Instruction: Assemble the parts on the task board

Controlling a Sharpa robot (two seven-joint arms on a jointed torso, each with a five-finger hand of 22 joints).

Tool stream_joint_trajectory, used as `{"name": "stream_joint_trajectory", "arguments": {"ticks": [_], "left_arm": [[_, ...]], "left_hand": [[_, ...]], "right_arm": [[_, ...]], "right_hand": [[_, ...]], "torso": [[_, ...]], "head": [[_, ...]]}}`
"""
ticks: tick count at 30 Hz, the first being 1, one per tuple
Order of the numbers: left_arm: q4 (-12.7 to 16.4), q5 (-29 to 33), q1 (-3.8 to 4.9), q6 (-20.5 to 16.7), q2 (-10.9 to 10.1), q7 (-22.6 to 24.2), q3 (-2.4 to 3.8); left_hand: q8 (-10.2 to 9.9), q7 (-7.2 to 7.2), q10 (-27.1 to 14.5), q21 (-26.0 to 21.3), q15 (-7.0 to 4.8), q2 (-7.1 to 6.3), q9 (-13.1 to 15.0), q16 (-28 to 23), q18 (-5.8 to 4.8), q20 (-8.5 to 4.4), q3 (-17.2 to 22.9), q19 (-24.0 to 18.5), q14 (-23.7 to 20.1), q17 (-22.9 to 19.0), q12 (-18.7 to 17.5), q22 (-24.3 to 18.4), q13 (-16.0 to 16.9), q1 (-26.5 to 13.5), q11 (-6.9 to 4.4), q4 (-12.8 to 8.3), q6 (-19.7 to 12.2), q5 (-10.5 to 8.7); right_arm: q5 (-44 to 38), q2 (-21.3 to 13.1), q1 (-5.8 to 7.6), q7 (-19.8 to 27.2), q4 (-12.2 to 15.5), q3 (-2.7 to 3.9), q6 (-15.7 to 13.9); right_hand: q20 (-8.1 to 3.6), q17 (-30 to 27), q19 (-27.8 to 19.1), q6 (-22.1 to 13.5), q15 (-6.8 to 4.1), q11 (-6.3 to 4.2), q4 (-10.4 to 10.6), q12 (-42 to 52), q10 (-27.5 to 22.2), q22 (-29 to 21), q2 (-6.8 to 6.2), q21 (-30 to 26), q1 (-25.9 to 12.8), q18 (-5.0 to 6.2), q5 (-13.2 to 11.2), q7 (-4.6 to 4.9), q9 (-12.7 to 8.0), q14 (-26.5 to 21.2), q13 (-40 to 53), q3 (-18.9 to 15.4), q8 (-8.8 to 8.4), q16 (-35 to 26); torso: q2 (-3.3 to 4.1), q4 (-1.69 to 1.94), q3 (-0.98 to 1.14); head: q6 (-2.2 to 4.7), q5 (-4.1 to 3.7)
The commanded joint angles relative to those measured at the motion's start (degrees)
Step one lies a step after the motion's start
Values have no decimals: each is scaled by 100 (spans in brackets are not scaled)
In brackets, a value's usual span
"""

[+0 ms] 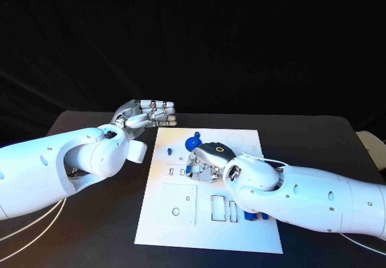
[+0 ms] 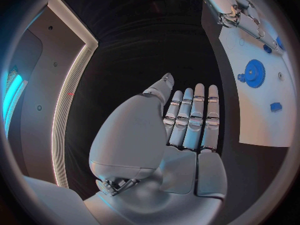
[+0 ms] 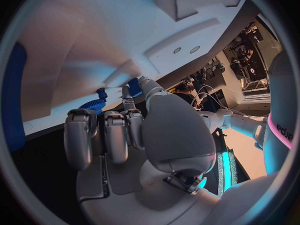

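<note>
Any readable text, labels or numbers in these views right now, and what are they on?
"eda": dark letters, cut off by the circle's rim, on a pink band at the edge of the right wrist view; the full word cannot be read.
Task board: outlines and holes, no readable lettering.
Hands and arms: no readable markings.

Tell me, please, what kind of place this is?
Probably a robotics test bench: a black table against a dark backdrop, bearing a white task board with blue parts such as a gear.

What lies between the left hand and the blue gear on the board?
In the left wrist view, only bare black table and the board's plain white edge separate the left hand from the blue gear.
</note>
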Motion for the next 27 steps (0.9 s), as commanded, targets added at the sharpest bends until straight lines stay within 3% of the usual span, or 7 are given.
{"name": "stream_joint_trajectory", "arguments": {"ticks": [1, 12, 27], "left_arm": [[4, 13, 5, 110, 7, 11, 4], [3, 13, 5, 113, 6, 4, 4], [1, 13, 5, 112, 4, -1, 4]], "left_hand": [[-30, 39, 4, -19, 22, 23, -3, -31, 75, 4, 29, -13, 8, 9, -19, -7, -2, 12, 30, 6, -2, 2], [-38, 40, 4, -20, 25, 20, -2, -46, 74, 5, 29, -12, 9, 11, -28, -11, -1, -2, 33, 9, -1, 0], [-38, 40, 4, -20, 25, 20, -2, -46, 74, 5, 29, -12, 9, 11, -28, -11, -1, -2, 33, 9, -1, 0]], "right_arm": [[-144, 10, -13, -50, 6, -3, 152], [-180, -3, -17, -87, 28, -4, 180], [-222, 1, -17, -124, 34, -4, 176]], "right_hand": [[-25, 1336, 139, 54, -9, 26, 25, -27, 20, 1000, -38, -34, -46, -76, -35, -107, 1, 557, 704, -13, 2, 9], [-5, 1317, 118, -18, 18, 58, 34, -68, -17, 981, -110, -65, -92, -69, -49, -69, -7, 552, 667, -38, -36, 0], [72, 1253, 55, -285, 110, 169, 55, -196, -134, 920, -249, -161, -175, -45, -76, 59, -62, 536, 550, -82, -193, -31]], "torso": [[1, 2, 2], [0, 1, 4], [0, 2, 3]], "head": [[-2, -2], [1, -1], [14, -10]]}}
